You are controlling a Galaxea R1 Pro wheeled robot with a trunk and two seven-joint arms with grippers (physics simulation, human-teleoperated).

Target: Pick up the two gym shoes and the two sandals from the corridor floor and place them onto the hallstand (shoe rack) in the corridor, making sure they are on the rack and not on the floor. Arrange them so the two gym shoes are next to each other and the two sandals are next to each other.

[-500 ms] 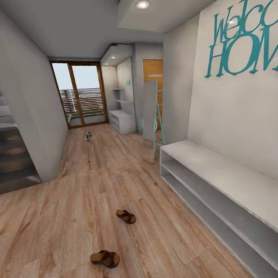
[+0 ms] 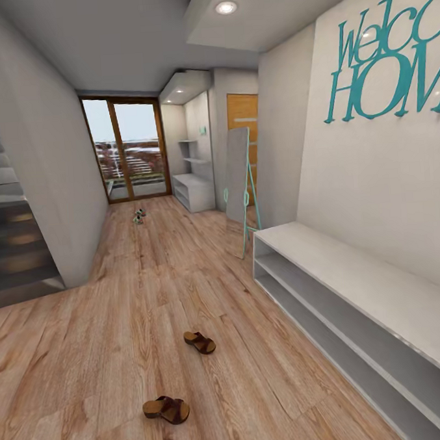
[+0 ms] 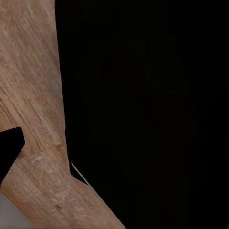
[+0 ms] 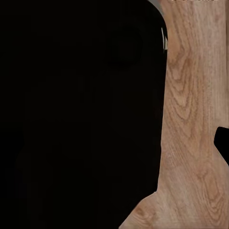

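Wide corridor floor (image 2: pixel 121 304) of light wood planks, running from the camera up to the glass door (image 2: pixel 126 149) at the far end. Along the right wall, a long low white bench (image 2: pixel 354 290) with 2 open shelf levels and no upper shelves, so likely not the target. Far beyond that bench, beside the glass door, the hallstand (image 2: pixel 193 190): 1 pale unit with a bench top and floating shelves above. Between bench and hallstand, 1 leaning mirror (image 2: pixel 238 180) with a teal frame. Judging by the layout: still the opening step, nothing collected, nothing on the rack yet. Counted: 2 sandals, 2 gym shoes, all 4 on the floor. Nearer sandal (image 2: pixel 166 409) well out from the bench toward the middle of the corridor; second sandal (image 2: pixel 199 342) farther along and closer to the bench, the 2 apart from each other. Gym shoes (image 2: pixel 138 216) tiny at this range, close together, far past the bench and out from the hallstand. Wrist views mostly black robot body over wood grain; fingers not readable, so cannot tell whether either gripper stands apart or together. Next move, as a guess: roll up to the nearer sandal, lower an arm, take it, then a long carry past the bench to the hallstand.
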